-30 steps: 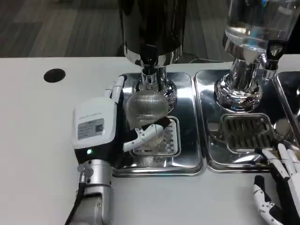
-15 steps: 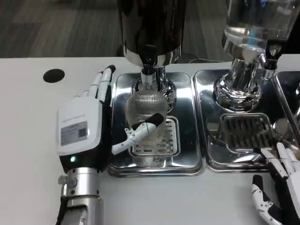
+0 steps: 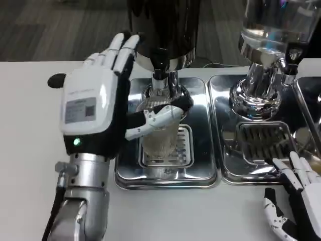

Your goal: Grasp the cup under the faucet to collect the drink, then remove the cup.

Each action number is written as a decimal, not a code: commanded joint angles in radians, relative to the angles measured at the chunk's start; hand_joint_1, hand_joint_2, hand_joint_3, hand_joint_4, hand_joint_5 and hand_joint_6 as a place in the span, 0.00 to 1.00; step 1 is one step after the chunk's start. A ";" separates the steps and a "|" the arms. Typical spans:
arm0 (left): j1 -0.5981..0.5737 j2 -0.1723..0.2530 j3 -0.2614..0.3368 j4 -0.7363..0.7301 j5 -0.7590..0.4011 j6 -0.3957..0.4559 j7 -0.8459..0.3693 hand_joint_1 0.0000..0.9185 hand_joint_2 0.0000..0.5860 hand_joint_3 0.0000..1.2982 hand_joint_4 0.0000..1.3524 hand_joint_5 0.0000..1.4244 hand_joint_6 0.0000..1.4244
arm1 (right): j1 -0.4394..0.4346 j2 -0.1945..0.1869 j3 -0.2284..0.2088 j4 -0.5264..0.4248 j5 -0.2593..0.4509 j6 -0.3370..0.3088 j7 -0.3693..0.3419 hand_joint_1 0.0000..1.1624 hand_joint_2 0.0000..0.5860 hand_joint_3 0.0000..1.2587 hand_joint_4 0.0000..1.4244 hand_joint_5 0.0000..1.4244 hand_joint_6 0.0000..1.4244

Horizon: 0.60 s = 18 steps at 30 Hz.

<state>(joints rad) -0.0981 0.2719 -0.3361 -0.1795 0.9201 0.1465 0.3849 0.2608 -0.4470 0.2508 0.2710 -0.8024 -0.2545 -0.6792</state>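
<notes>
Ribbed clear glass: cup (image 3: 159,131) standing upright on the slotted grate (image 3: 183,148) of the left steel drip tray (image 3: 200,173), directly below the black-handled faucet (image 3: 160,64) of the dark dispenser (image 3: 163,27). Contents of cup not readable at this resolution.

Left hand (image 3: 95,108) raised beside the cup on its left, white back facing the camera, green indicator lit near the wrist. Fingers (image 3: 120,47) extended upward and apart, reaching up alongside the dispenser base. Thumb (image 3: 153,119) held above the cup, not in contact with the glass; opposing fingers not wrapped around it. Not gripping, then: hand released, thumb clear of the cup.

Right hand (image 3: 292,201) low at the bottom right, resting at the front edge of the second steel tray (image 3: 225,165), fingers spread and holding nothing.

Second dispenser (image 3: 273,30), clear-bodied on a chrome pedestal, standing on that right tray with its own grate (image 3: 263,140) in front. Both trays side by side, nearly touching, on the white table (image 3: 30,150). Round black hole (image 3: 56,80) in the tabletop just left of the left hand.
</notes>
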 commanded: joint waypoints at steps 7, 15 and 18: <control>-0.107 -0.049 -0.028 0.028 0.060 0.030 -0.111 0.00 0.06 0.18 0.08 0.17 0.18 | 0.030 -0.006 -0.014 -0.019 0.002 0.002 0.000 0.19 0.89 0.15 0.01 0.03 0.12; -0.130 -0.070 -0.045 0.054 0.078 0.040 -0.130 0.00 0.08 0.26 0.14 0.21 0.19 | 0.041 -0.007 -0.015 -0.012 0.001 -0.001 -0.008 0.19 0.89 0.15 0.01 0.03 0.12; -0.108 -0.072 -0.050 0.045 0.088 0.037 -0.119 0.00 0.10 0.31 0.18 0.23 0.20 | 0.043 -0.013 -0.019 -0.016 0.000 -0.002 -0.007 0.19 0.89 0.15 0.01 0.03 0.12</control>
<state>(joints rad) -0.2242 0.2016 -0.3762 -0.1317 0.9916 0.1829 0.2643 0.2966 -0.4479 0.2424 0.2629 -0.8006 -0.2529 -0.6792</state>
